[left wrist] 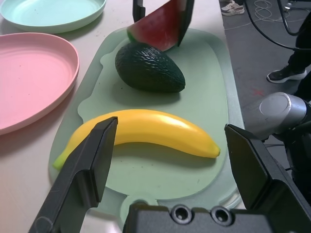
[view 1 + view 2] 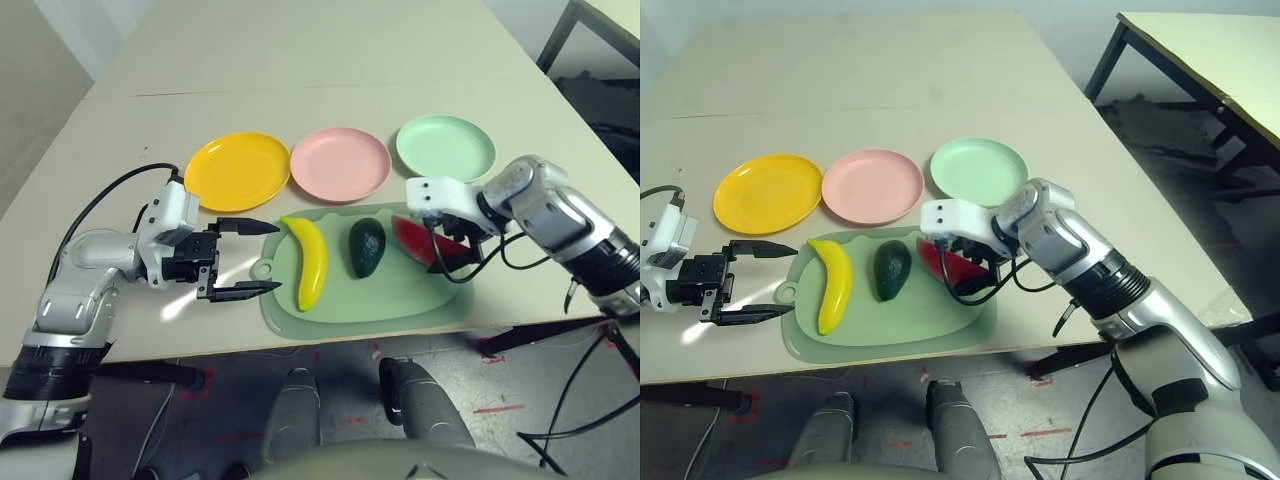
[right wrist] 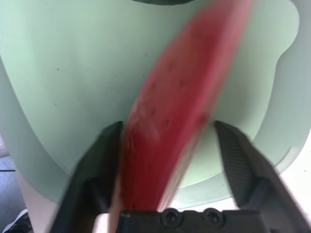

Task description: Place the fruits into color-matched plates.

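Note:
A yellow banana [image 2: 312, 262], a dark green avocado [image 2: 367, 247] and a red watermelon wedge [image 2: 425, 243] lie in a row on a pale green mat [image 2: 400, 300]. Behind the mat stand the yellow plate [image 2: 238, 170], the pink plate [image 2: 340, 163] and the mint green plate [image 2: 445, 146], all bare. My left gripper [image 2: 276, 258] stands open at the mat's left edge, pointing at the banana and apart from it. My right gripper [image 3: 167, 126] reaches down over the mat's right end, its black fingers [image 1: 184, 19] still apart on both sides of the wedge.
The mat sits close to the table's front edge [image 2: 330, 345]. Black cables [image 2: 520, 262] trail from my right wrist. A second table [image 2: 1200, 60] stands at the back right. A person's shoes [image 1: 286, 75] show on the floor beyond the table.

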Available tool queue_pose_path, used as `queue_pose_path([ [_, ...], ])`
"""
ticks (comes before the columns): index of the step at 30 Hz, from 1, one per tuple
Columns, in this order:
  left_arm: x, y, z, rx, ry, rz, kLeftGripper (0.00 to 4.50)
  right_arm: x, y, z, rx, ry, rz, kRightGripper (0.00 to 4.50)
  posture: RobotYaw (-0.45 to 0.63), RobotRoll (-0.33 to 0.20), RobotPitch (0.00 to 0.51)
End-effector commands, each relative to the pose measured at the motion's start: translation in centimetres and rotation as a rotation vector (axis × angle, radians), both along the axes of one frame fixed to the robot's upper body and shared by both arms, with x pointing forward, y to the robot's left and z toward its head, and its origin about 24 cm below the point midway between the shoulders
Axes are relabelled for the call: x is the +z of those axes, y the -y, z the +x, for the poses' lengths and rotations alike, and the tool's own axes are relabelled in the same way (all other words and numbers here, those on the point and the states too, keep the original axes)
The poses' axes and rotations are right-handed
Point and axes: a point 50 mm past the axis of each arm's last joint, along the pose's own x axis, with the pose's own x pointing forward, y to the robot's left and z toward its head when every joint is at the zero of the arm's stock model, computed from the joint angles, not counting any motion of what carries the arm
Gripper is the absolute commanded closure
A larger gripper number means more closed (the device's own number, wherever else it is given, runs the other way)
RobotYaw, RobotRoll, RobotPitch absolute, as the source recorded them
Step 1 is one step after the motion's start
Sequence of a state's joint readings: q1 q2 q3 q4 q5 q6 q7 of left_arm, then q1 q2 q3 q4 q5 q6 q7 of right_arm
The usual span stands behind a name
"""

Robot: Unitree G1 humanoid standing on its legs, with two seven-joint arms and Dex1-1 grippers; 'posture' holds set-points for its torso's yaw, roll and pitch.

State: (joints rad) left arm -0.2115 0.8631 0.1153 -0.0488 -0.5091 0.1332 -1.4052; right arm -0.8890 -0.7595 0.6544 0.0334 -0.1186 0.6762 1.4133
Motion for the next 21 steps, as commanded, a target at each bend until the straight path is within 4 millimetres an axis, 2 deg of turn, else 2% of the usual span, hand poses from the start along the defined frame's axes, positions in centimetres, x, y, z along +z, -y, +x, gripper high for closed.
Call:
queue_pose_path([
  [1,0.0,0.1,-0.2,-0.010,-0.002,0.014,0.00,-1.0,-0.1,-0.4,0.016,-0.041,-0.007,1.94,-0.01,0.000,0.193],
  [7,-0.1,0.1,-0.2,-0.008,-0.003,0.013,0.00,-0.8,-0.1,-0.2,0.035,-0.031,-0.009,2.01,-0.01,0.000,0.191],
  [10,-0.1,0.1,-0.1,-0.007,-0.002,0.014,0.00,0.0,-0.2,-0.1,0.057,-0.022,-0.001,2.01,-0.01,0.000,0.189],
  [16,0.4,0.0,0.1,0.012,0.000,-0.030,0.00,4.9,-1.2,0.0,0.093,-0.062,0.056,2.01,-0.02,0.000,0.184],
  [21,0.4,0.0,0.2,0.013,-0.002,-0.034,0.00,7.7,-1.9,0.3,0.116,-0.039,0.086,2.01,-0.02,0.000,0.184],
])
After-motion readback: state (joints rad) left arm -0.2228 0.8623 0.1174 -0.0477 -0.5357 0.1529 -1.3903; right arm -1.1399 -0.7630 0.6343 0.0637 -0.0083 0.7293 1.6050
